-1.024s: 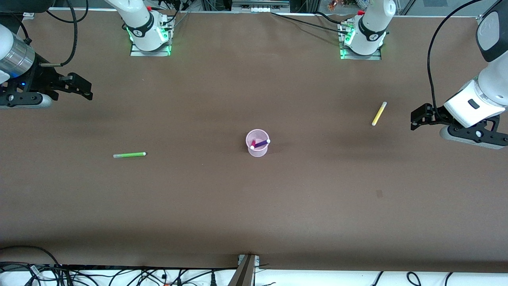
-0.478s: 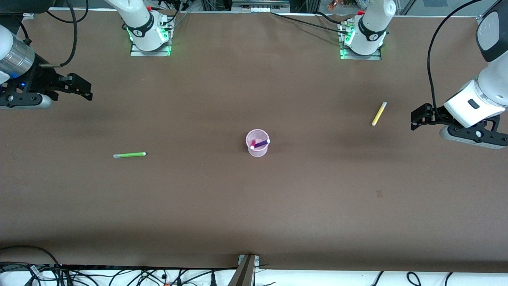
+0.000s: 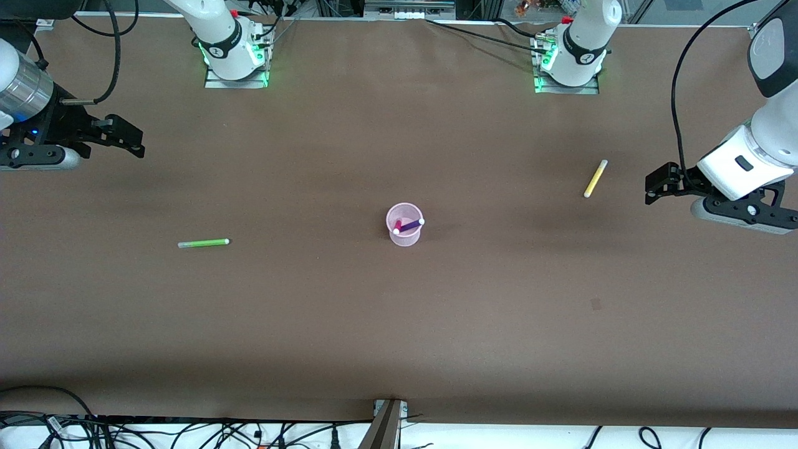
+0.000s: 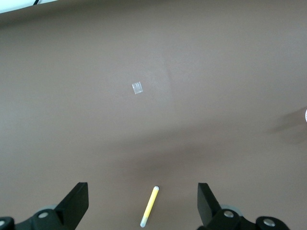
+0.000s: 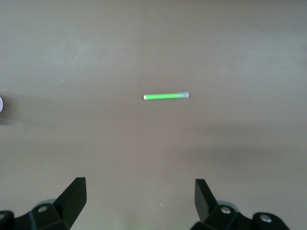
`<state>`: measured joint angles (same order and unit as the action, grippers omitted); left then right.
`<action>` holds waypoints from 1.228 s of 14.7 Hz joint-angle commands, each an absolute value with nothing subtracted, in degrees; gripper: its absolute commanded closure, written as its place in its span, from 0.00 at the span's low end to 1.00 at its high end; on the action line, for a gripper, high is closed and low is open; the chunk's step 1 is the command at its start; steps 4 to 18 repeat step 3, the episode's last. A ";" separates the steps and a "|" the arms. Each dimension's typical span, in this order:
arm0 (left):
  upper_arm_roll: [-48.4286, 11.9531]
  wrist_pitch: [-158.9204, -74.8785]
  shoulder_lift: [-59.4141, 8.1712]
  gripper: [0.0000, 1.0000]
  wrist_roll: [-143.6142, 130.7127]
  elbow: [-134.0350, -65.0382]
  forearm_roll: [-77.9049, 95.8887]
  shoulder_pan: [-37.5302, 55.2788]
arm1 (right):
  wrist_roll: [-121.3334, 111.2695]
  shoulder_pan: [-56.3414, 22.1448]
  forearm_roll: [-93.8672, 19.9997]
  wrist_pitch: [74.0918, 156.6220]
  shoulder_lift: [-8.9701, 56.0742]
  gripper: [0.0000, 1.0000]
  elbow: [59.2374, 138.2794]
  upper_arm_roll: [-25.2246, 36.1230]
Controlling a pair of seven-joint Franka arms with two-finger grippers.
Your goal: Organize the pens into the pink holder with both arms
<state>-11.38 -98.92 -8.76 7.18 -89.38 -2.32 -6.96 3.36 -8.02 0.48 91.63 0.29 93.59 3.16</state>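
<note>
The pink holder stands upright mid-table with the magenta-pink pen and the purple pen leaning inside it. The green pen lies flat toward the right arm's end; it also shows in the right wrist view. The yellow pen lies flat toward the left arm's end; it also shows in the left wrist view. My left gripper is open and empty, held above the table beside the yellow pen. My right gripper is open and empty, high over the right arm's end.
A small pale patch lies flat on the brown table. Both arm bases stand along the table's edge farthest from the front camera. Cables lie past the table's front edge.
</note>
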 commanded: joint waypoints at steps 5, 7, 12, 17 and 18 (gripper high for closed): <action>-11.86 -98.00 -8.44 0.00 8.44 -88.33 -2.81 -7.12 | 3.25 -8.34 0.61 90.44 1.40 0.00 91.41 2.29; -11.86 -98.00 -8.44 0.00 8.44 -88.33 -2.81 -7.12 | 3.25 -8.34 0.61 90.44 1.40 0.00 91.41 2.29; -11.86 -98.00 -8.44 0.00 8.44 -88.33 -2.81 -7.12 | 3.25 -8.34 0.61 90.44 1.40 0.00 91.41 2.29; -11.86 -98.00 -8.44 0.00 8.44 -88.33 -2.81 -7.12 | 3.25 -8.34 0.61 90.44 1.40 0.00 91.41 2.29; -11.86 -98.00 -8.44 0.00 8.44 -88.33 -2.81 -7.12 | 3.25 -8.34 0.61 90.44 1.40 0.00 91.41 2.29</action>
